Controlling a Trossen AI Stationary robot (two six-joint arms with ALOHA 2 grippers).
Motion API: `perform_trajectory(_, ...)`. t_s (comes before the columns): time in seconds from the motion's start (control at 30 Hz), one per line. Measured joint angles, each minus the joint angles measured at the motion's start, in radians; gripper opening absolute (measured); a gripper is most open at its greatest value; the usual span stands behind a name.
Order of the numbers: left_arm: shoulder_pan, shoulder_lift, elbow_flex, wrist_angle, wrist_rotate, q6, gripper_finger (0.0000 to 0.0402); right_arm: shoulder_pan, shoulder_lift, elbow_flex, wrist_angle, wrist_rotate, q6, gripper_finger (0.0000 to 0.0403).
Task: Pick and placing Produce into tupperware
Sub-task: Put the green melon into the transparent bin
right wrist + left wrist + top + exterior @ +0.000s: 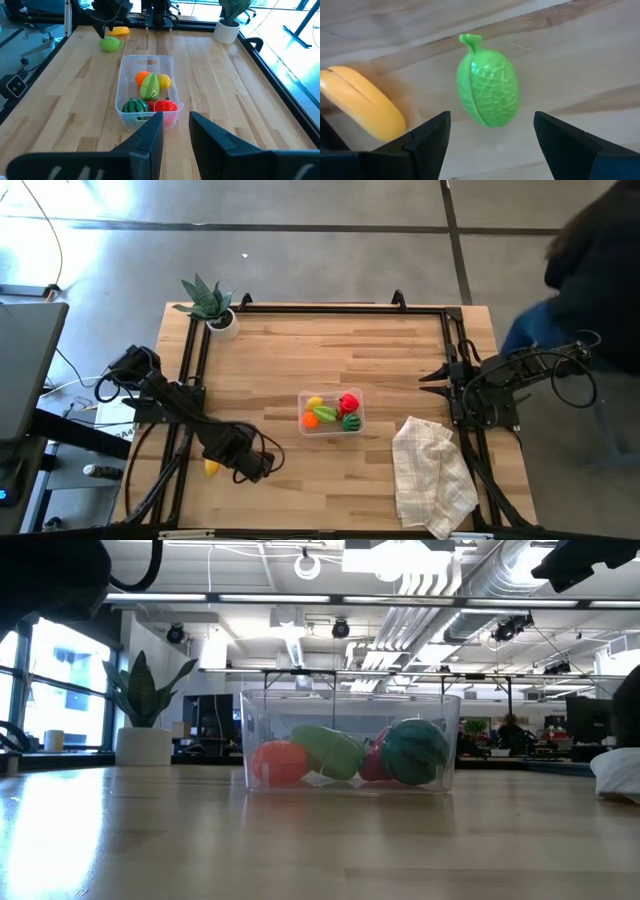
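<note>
Hovering wide-open left gripper (492, 137) over ridged bright-green melon (488, 82), yellow banana (362, 107) beside, right gripper (176, 127) narrowly parted.

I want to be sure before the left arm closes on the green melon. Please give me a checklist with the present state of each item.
1. Left pincer open: ok, fingers stand wide.
2. Green melon between the fingers' line: ok, it lies centred ahead of the pincer on the table.
3. Banana apart from the melon: ok, a gap shows, but it lies close to one finger.
4. Room left in the tupperware: tight, the end nearer the left arm is taken.
5. Right pincer out of the way: ok, it waits at the table's right side, holding nothing.
6. Height above the melon: not down yet, the fingers hover a little above it.
</note>
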Motion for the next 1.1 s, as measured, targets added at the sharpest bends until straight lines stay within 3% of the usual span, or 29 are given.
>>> perform_trajectory(0.33,0.000,0.056,0.000,0.011,0.038,0.004,0.0276,0.000,0.000,0.000,0.000,0.000,0.000,0.0084)
perform_trajectory(1.1,0.036,0.182,0.001,0.076,0.015,0.023,0.0276,0.000,-0.001,0.000,0.000,0.000,0.000,0.0084)
